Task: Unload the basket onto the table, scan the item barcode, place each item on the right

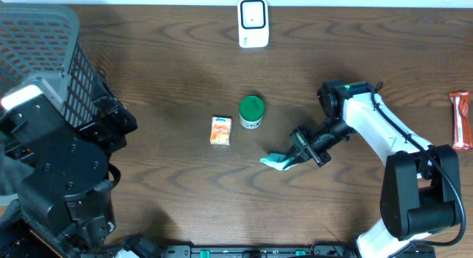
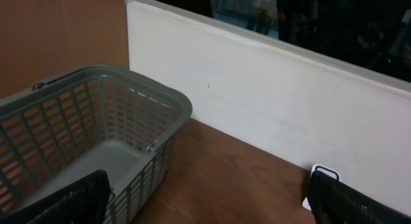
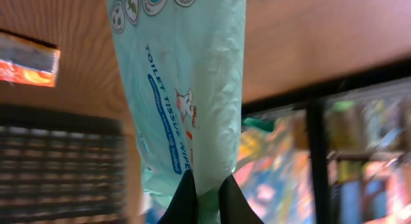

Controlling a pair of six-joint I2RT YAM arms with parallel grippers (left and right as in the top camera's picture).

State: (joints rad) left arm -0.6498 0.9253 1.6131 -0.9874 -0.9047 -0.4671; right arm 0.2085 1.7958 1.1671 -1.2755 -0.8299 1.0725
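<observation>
Pinching one end of a pale green plastic packet of toilet tissue wipes, my right gripper has its two dark fingers closed tight on the film. The packet sticks straight out ahead of the fingertips above the brown wooden table; whether it touches the wood I cannot tell. Beyond the packet's far end lies a small orange carton, with a round green-lidded tub just beside it. The white barcode scanner stands well apart from my grip, at the table's far edge. A red wrapped bar lies behind that arm. My left gripper is spread wide and holds nothing; a grey slatted plastic basket sits ahead of its left finger.
</observation>
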